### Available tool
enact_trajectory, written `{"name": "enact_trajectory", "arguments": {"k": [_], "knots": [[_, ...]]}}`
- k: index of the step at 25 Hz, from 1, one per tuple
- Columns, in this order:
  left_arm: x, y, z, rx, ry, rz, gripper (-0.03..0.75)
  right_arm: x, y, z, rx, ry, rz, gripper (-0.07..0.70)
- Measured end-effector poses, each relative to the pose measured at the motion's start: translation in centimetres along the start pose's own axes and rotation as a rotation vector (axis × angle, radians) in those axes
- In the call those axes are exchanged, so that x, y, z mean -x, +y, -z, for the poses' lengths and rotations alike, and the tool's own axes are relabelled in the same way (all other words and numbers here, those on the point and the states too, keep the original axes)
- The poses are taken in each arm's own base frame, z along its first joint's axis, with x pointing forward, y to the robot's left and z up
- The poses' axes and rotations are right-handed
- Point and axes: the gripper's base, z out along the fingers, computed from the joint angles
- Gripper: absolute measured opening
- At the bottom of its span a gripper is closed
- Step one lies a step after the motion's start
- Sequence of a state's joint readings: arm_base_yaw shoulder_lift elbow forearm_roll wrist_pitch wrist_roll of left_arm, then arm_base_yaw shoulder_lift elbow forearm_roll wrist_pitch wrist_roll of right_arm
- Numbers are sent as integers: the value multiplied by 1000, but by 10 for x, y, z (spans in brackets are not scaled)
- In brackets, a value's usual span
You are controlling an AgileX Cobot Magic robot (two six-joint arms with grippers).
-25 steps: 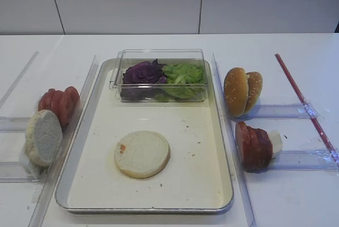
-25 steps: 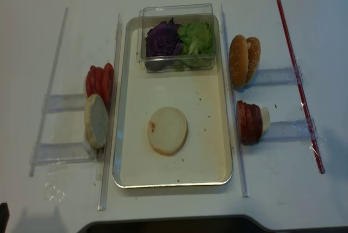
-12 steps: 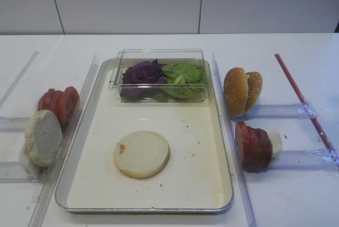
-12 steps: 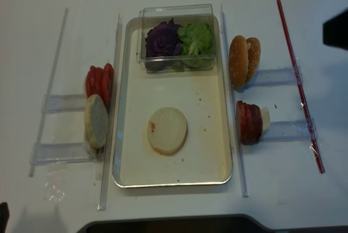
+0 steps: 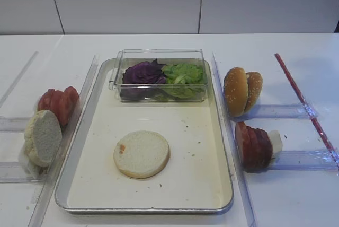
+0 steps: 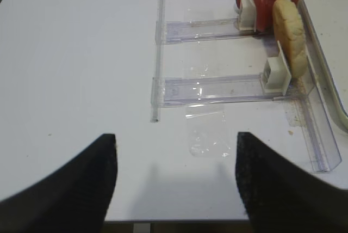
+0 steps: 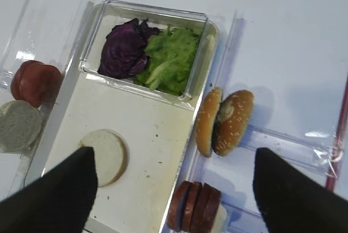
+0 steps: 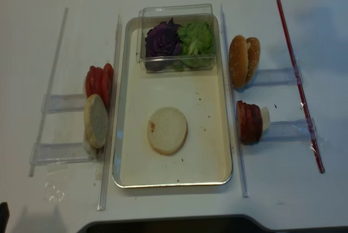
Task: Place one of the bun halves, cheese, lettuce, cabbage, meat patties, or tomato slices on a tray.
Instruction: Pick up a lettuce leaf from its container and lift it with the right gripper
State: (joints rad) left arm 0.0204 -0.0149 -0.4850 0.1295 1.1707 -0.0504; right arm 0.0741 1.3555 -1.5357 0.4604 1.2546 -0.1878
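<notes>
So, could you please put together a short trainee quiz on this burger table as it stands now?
1. True or false: a pale bun half lies flat on the tray.
2. Which leaves share the clear box with the lettuce?
A. cabbage
B. spinach
C. basil
3. Fill in: the right gripper, high over the table, has its jaws ____.

Key:
1. True.
2. A: the purple cabbage lies beside the lettuce.
3. Open, with nothing between them.
</notes>
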Motion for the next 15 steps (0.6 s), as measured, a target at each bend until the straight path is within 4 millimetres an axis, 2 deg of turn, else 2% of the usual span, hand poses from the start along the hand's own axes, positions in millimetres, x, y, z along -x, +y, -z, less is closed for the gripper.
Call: {"name": "enact_trajectory", "arguments": {"k": [10,15], "knots": [[0,0,0,0,0,0,469,48,44,-57,23,61,118,613],[0,0,0,0,0,0,469,59,61,-91,53,99,142,613]]}}
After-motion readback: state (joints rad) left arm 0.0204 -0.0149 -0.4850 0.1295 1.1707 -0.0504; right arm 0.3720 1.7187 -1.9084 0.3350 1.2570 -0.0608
